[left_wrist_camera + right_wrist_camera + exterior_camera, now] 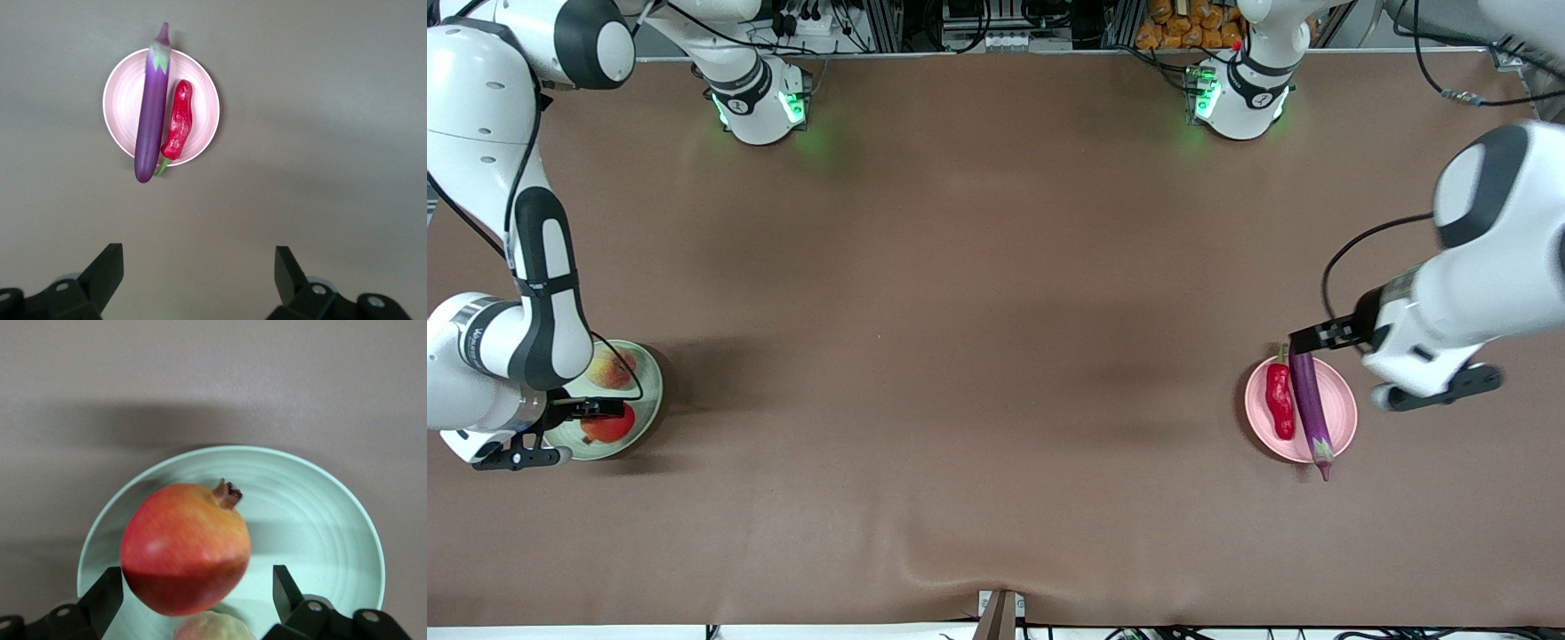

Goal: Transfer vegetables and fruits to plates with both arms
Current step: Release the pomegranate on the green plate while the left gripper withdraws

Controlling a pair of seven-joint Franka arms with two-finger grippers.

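The pale pink plate point(1341, 402) lies near the left arm's end of the table and holds the purple eggplant point(1309, 398) and the red chili pepper point(1280, 402) side by side. The eggplant's stem end overhangs the rim. My left gripper point(1307, 340) is open and empty, up over the plate's edge; the left wrist view shows it point(198, 273) well above the plate point(123, 100), eggplant point(152, 113) and chili point(179, 120). The pale green plate point(653, 384) holds the peach-like fruit point(612, 369) and the red fruit point(609, 428). My right gripper point(197, 597) is open, its fingers either side of the red fruit point(187, 547), which rests on the green plate point(320, 520).
The brown table cover spreads wide between the two plates. Both arm bases point(758, 107) stand at the edge farthest from the front camera. A small bracket point(1000, 613) sits at the nearest edge. The right arm's gripper hangs over the green plate.
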